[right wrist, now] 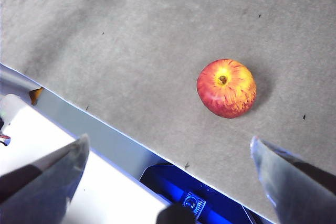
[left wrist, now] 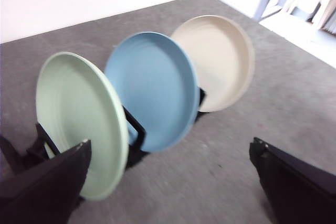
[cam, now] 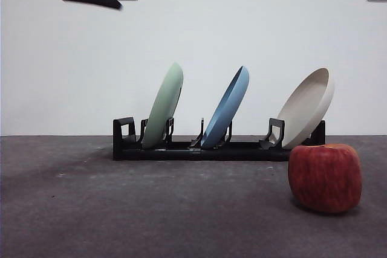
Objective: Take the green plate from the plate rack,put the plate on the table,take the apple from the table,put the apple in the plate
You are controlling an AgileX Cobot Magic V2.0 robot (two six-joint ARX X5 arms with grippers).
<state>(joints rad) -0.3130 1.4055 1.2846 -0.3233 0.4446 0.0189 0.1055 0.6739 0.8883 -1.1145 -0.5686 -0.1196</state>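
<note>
Three plates, front view: green plate (cam: 163,107), blue plate (cam: 226,108) and beige plate (cam: 306,108) lean in the plate rack (cam: 199,148) far on the counter (cam: 121,209); apple (cam: 325,177) sits near right, just in front of the rack's right end.
Left wrist view: left gripper (left wrist: 173,182) hangs above the green plate, jaws wide apart, holding nothing.
Right wrist view: right gripper (right wrist: 168,182) waits high over the apple, jaws spread, empty.
Step in hand: reaching for the green plate, I judge.
Next move: lower and close on its top rim.
</note>
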